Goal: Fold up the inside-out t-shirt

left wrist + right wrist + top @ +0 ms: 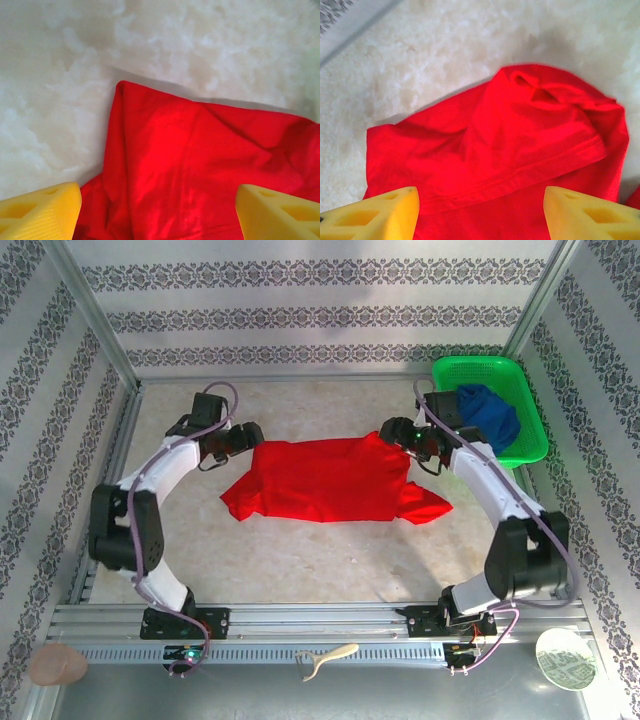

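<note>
The inside-out t-shirt (330, 480) lies spread in a rumpled rectangle on the pale table, plain red side up, with a sleeve poking out at the right front. My left gripper (238, 440) hovers at the shirt's far left corner. In the left wrist view the gripper (159, 205) stands open, its yellow fingers (42, 212) wide apart over the red cloth (200, 150) and gripping nothing. My right gripper (402, 436) is at the far right corner. It (481, 205) too is open, straddling a stitched hem of the shirt (495, 140).
A green basket (520, 375) at the back right holds a dark blue garment (490, 415). Patterned walls close in the table on three sides. On the near ledge lie a tan disc (57, 665), a cream tool (325, 658) and a pale round plate (565, 658).
</note>
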